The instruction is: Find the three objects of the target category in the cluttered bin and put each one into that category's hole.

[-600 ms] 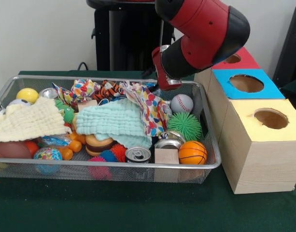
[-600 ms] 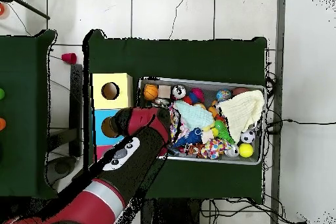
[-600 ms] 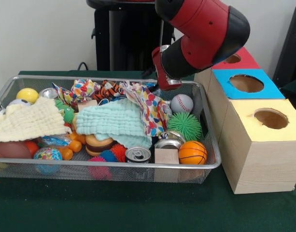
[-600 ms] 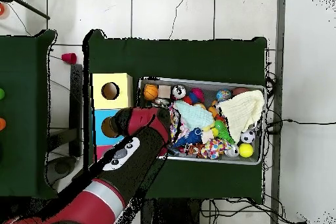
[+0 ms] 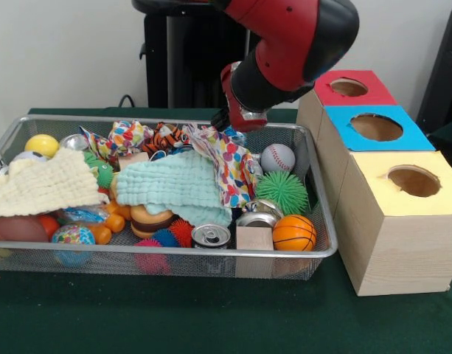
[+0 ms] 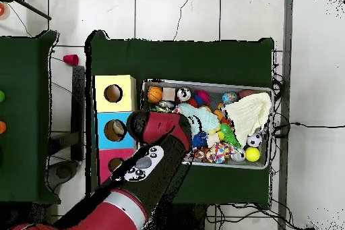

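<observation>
A wire mesh bin (image 5: 174, 252) holds a jumble of toys. Among them are a baseball (image 5: 277, 157), a green spiky ball (image 5: 282, 192), an orange basketball (image 5: 293, 232), a yellow ball (image 5: 41, 144), two cans (image 5: 211, 236) and a wooden block (image 5: 254, 238). A teal cloth (image 5: 178, 184), a cream cloth (image 5: 41, 184) and a dotted cloth (image 5: 226, 162) cover more items. My gripper (image 5: 229, 122) hangs over the bin's far rim, above the dotted cloth, mostly hidden by the wrist. In the overhead view the arm (image 6: 162, 129) covers the gripper and the bin's left part (image 6: 209, 83).
Three wooden boxes stand in a row beside the bin, each with a round hole on top: red (image 5: 349, 87), blue (image 5: 376, 127) and yellow (image 5: 414, 181). Overhead they appear as yellow (image 6: 113, 93), blue (image 6: 114, 130) and red (image 6: 114, 165). Green cloth covers the table.
The arm has swung away from the boxes toward the bin's middle, uncovering the red box's hole. The bin's contents have not shifted.
</observation>
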Tool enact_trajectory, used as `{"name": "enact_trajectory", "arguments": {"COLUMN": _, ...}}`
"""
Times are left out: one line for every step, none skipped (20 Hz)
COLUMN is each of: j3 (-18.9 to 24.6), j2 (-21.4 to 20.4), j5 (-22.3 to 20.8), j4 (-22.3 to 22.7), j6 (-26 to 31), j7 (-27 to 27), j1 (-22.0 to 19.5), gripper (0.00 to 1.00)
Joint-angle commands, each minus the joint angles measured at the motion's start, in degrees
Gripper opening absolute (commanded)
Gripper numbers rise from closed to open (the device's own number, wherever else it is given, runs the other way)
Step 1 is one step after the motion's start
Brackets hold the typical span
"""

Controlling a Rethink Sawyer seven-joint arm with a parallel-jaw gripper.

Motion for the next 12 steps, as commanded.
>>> {"name": "enact_trajectory", "arguments": {"j3": 6.05, "j2": -6.05, "j5": 0.28, "j4": 2.52, "j6": 5.23, "j7": 1.00, "j1": -1.48, "gripper": 0.00}}
{"name": "enact_trajectory", "arguments": {"j3": 6.12, "j2": -6.25, "j5": 0.27, "j4": 2.49, "j6": 5.89, "j7": 1.19, "j1": -1.51, "gripper": 0.00}}
{"name": "enact_trajectory", "arguments": {"j3": 6.10, "j2": -6.33, "j5": 0.06, "j4": 2.39, "j6": 6.05, "j7": 1.20, "j1": -1.55, "gripper": 0.00}}
{"name": "enact_trajectory", "arguments": {"j3": 6.12, "j2": -6.33, "j5": -0.22, "j4": 2.06, "j6": 6.50, "j7": 1.07, "j1": -1.55, "gripper": 0.00}}
{"name": "enact_trajectory", "arguments": {"j3": 6.03, "j2": -6.50, "j5": -0.53, "j4": 1.94, "j6": 6.83, "j7": 0.91, "j1": -1.59, "gripper": 0.00}}
{"name": "enact_trajectory", "arguments": {"j3": 6.25, "j2": -6.71, "j5": -0.60, "j4": 1.99, "j6": 7.02, "j7": 0.84, "j1": -1.50, "gripper": 0.00}}
{"name": "enact_trajectory", "arguments": {"j3": 6.14, "j2": -6.75, "j5": -1.23, "j4": 1.47, "j6": 7.76, "j7": 0.41, "j1": -1.16, "gripper": 0.00}}
{"name": "enact_trajectory", "arguments": {"j3": 6.14, "j2": -6.89, "j5": -1.46, "j4": 1.21, "j6": 8.09, "j7": 0.17, "j1": -1.21, "gripper": 0.00}}
{"name": "enact_trajectory", "arguments": {"j3": 6.27, "j2": -7.05, "j5": -1.71, "j4": 1.07, "j6": 8.35, "j7": 0.22, "j1": -1.32, "gripper": 1.00}}
{"name": "enact_trajectory", "arguments": {"j3": 6.25, "j2": -7.05, "j5": -1.70, "j4": 1.08, "j6": 8.24, "j7": 0.34, "j1": -1.25, "gripper": 1.00}}
{"name": "enact_trajectory", "arguments": {"j3": 6.24, "j2": -7.05, "j5": -1.70, "j4": 1.10, "j6": 8.13, "j7": 0.47, "j1": -1.18, "gripper": 1.00}}
{"name": "enact_trajectory", "arguments": {"j3": 6.22, "j2": -7.06, "j5": -1.70, "j4": 1.11, "j6": 8.03, "j7": 0.59, "j1": -1.11, "gripper": 1.00}}
